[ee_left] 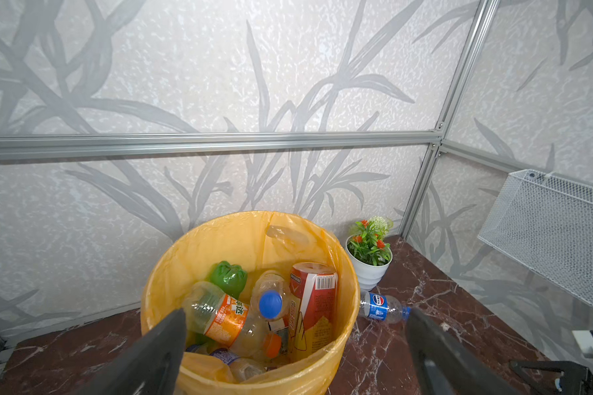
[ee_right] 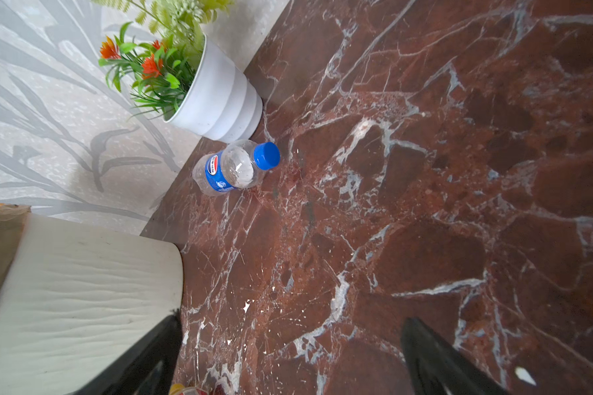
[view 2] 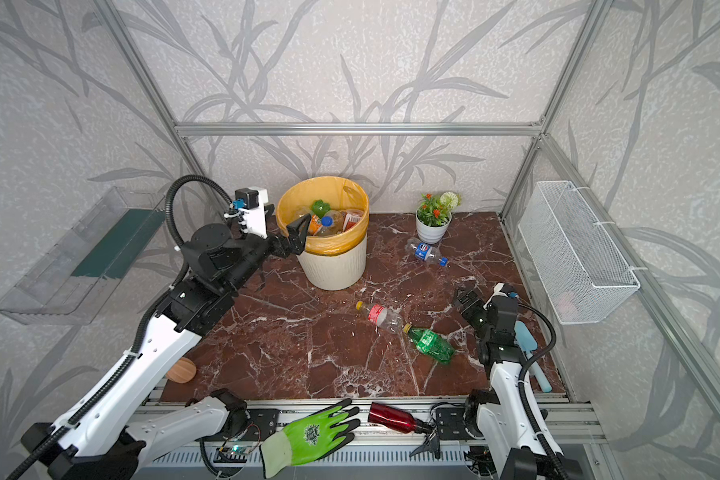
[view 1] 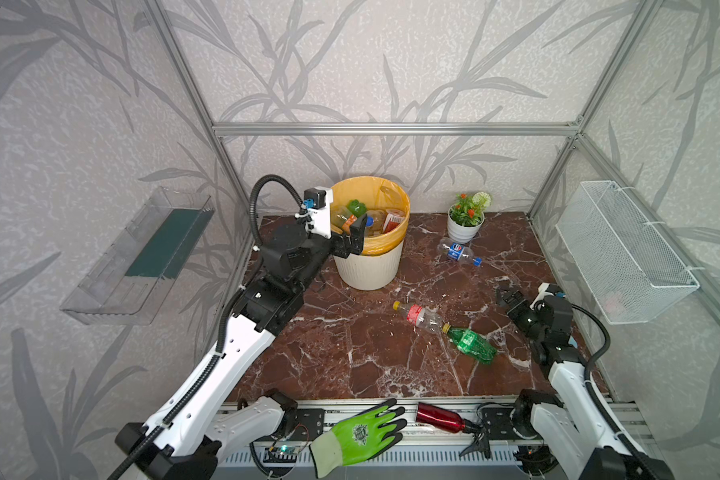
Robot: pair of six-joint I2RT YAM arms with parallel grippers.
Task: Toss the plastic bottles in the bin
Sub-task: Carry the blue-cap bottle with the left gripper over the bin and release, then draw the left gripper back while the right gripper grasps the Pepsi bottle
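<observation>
The left gripper (ee_left: 297, 312) hangs over the near rim of the bin (view 1: 371, 270), its jaws spread wide and holding nothing. The bin stands by the far edge of the bench (view 1: 350, 353), a little left of the middle. Several plastic bottles (ee_left: 225, 318) lie piled inside its yellow liner (view 1: 385, 245).

The right gripper (ee_right: 291, 319) sits low near the bench's right edge, jaws likewise wide apart and empty.

Three more lie on the bench. A blue-labelled bottle (view 1: 458, 252) is just beside the flower pot (view 1: 462, 232) near the far edge. Right of the middle, a green bottle (view 1: 472, 344) has its cap against the base of a red-labelled bottle (view 1: 420, 316).
</observation>
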